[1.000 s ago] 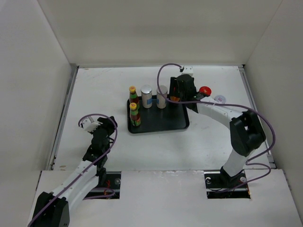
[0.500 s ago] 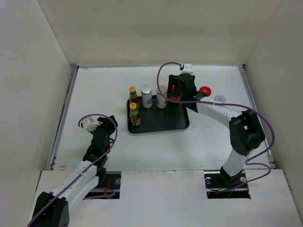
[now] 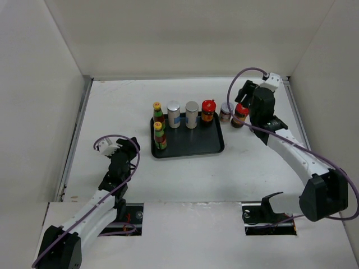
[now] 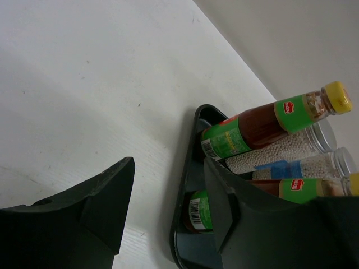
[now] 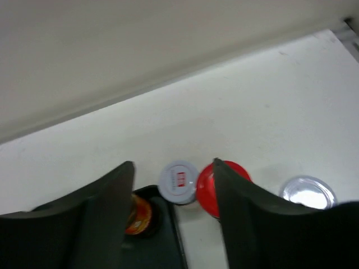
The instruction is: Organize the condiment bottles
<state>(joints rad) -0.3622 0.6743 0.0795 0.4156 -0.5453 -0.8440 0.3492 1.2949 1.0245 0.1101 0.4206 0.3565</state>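
A black tray (image 3: 188, 147) carries two yellow-capped sauce bottles (image 3: 157, 112) (image 3: 160, 136), two silver-lidded jars (image 3: 174, 114) (image 3: 192, 114) and a red-lidded jar (image 3: 208, 111). Just right of the tray stand a white-lidded jar (image 3: 226, 112) (image 5: 178, 181) and a second red-lidded jar (image 3: 240, 115) (image 5: 208, 188). My right gripper (image 3: 244, 100) (image 5: 174, 168) hovers open above these two and holds nothing. My left gripper (image 3: 124, 151) (image 4: 168, 168) is open and empty, left of the tray (image 4: 182, 202), facing its near corner.
Another silver lid (image 5: 307, 191) shows on the table right of the red-lidded jar, hidden under my arm in the top view. White walls close in the table on three sides. Purple cables loop over both arms.
My right gripper has let go of the red-lidded jar at the tray's back right and swung right, above the two jars beside the tray. The left arm has not moved.
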